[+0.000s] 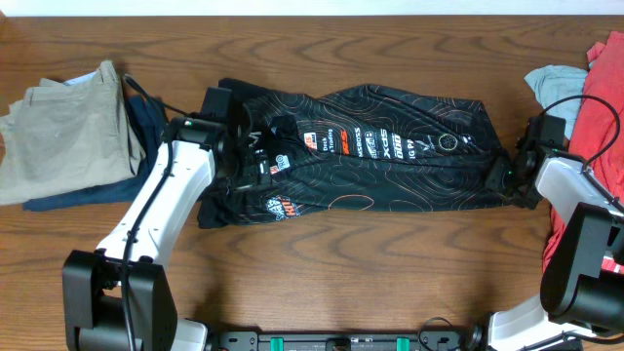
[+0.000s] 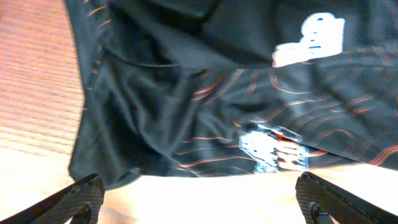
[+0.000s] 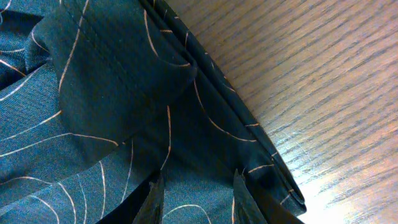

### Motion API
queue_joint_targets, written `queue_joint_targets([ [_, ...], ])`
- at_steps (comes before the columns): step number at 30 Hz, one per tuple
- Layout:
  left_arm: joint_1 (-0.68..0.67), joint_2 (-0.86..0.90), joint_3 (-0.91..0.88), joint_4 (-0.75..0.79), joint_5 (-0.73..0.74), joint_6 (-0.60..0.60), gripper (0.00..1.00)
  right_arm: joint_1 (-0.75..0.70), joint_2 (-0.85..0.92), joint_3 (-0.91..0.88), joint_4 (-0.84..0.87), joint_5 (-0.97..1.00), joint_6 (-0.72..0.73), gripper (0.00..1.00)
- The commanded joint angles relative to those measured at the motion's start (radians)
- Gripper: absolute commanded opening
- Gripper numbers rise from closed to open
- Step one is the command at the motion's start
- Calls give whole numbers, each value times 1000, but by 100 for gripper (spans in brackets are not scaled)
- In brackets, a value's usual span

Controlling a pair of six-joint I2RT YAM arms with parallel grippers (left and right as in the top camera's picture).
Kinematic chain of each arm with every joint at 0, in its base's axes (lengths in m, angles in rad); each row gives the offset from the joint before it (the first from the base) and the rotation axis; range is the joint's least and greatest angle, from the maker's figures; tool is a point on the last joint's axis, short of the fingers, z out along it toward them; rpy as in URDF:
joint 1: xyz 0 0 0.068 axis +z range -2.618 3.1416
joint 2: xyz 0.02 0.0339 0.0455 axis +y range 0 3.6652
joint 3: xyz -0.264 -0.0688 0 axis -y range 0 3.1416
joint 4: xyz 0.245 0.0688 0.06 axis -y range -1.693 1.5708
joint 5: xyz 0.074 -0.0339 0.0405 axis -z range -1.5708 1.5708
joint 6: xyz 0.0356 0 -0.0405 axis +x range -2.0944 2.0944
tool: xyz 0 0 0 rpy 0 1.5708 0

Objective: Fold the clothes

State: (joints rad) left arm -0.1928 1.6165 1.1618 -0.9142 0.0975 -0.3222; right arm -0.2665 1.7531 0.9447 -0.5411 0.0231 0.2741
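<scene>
Trousers (image 1: 63,132) over navy cloth (image 1: 146,122) lie left of jersey (image 1: 390,166), red garment (image 1: 600,97) right.

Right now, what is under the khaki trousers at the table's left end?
A navy garment lies under the khaki trousers, showing along their right and lower edges. The rest of it is covered, so its shape and anything else beneath cannot be seen.

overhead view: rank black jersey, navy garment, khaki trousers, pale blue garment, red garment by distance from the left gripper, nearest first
From the left gripper:
1. black jersey, right under it.
2. navy garment, just picture-left of the arm.
3. khaki trousers, farther picture-left, lying over the navy.
4. pale blue garment, far picture-right, near the top.
5. red garment, at the right edge.
</scene>
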Motion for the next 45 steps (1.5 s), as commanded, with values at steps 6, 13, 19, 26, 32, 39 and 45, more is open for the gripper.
queue_joint_targets([
  [6,20,6,-160,114,-56,-70,100,-4,5,-10,-21,56,0,52],
  [13,47,10,-237,193,-116,-85,98,-53,-14,57,-77,48,1,59],
  [19,50,18,-280,292,-105,-103,98,-72,-45,77,-99,57,-2,61],
  [26,50,26,-282,303,-88,-109,81,-104,-45,74,-133,85,6,65],
  [32,50,31,-335,354,-87,-109,66,-114,-38,56,-155,86,6,63],
  [39,50,31,-382,346,-87,-109,58,-114,-38,-11,-124,86,6,49],
  [45,50,31,-382,274,-87,-78,58,-116,-38,-90,-105,92,41,17],
])
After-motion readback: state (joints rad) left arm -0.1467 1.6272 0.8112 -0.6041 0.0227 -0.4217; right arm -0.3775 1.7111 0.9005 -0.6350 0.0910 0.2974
